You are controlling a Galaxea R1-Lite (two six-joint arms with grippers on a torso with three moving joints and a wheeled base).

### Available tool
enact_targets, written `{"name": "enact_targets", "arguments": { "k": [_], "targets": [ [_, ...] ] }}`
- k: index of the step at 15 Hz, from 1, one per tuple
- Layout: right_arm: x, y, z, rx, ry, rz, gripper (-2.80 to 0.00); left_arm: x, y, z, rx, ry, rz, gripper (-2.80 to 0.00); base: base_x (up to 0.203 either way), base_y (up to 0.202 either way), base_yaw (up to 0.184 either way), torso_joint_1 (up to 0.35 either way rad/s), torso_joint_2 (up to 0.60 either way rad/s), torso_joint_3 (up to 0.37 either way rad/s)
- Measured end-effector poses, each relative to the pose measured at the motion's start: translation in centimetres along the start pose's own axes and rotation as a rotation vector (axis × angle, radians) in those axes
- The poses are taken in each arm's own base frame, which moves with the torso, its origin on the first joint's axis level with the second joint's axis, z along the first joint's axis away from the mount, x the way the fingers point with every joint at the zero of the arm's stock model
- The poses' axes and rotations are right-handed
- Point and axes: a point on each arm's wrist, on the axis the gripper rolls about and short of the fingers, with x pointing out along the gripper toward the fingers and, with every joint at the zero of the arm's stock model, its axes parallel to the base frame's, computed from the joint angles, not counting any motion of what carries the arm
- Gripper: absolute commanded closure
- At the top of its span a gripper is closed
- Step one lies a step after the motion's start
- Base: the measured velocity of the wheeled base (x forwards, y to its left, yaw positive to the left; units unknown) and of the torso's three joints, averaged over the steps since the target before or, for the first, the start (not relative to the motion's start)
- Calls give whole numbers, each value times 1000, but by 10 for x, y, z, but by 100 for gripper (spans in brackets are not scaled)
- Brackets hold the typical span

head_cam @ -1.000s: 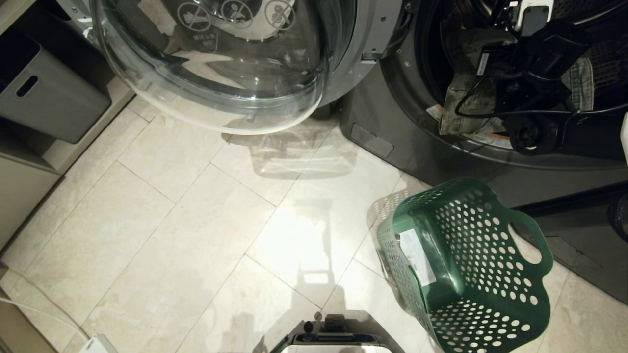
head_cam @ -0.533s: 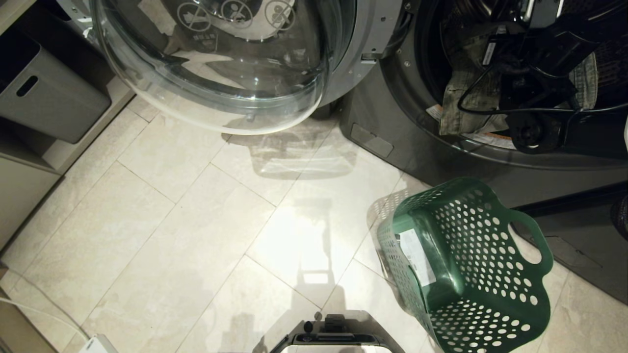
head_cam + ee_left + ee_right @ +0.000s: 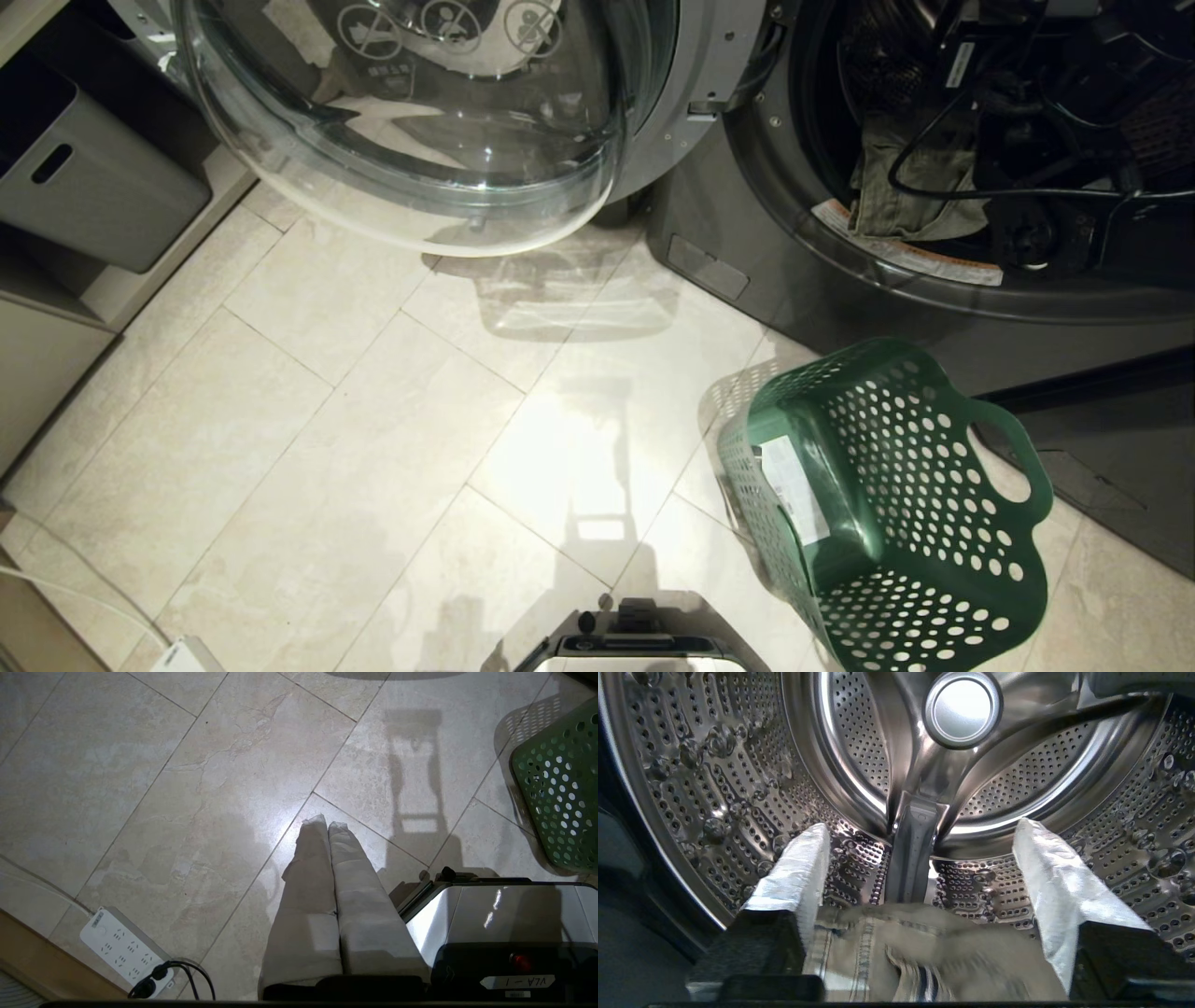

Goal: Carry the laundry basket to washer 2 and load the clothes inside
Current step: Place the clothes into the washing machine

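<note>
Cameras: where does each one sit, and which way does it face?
Head: up high, looking down at the floor, laundry basket and open washer; own base at bottom edge.
Left wrist: behind the shut left claw, facing floor tiles.
Right wrist: inside the drum, behind the open right claw, above the clothes.
Shared: head and left wrist both show the basket.

Overhead light glares on my pale glossy floor tiles (image 3: pixel 579 467); the pale crumpled denim garment (image 3: pixel 934 956) blurs below my wrist camera.

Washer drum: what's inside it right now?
The denim clothes lie at the drum mouth, between the open right tool's fingers. The drum floor beyond them is bare.
</note>
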Motion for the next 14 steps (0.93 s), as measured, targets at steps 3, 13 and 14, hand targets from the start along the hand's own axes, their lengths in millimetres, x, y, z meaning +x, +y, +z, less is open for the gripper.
{"name": "enact_targets", "arguments": {
  "k": [3, 13, 14],
  "targets": [
    [-5, -1, -5, -17, 34, 12, -280, 0, 0, 0, 0, 0, 0, 0, 0, 0, 0, 0, 0, 0],
    [-57, -32, 2, -47, 395, 123, 0, 0, 0, 0, 0, 0, 0, 0, 0, 0, 0, 0, 0, 0],
    [-64, -36, 0, -59, 430, 130, 0, 0, 0, 0, 0, 0, 0, 0, 0, 0, 0, 0, 0, 0]
  ]
}}
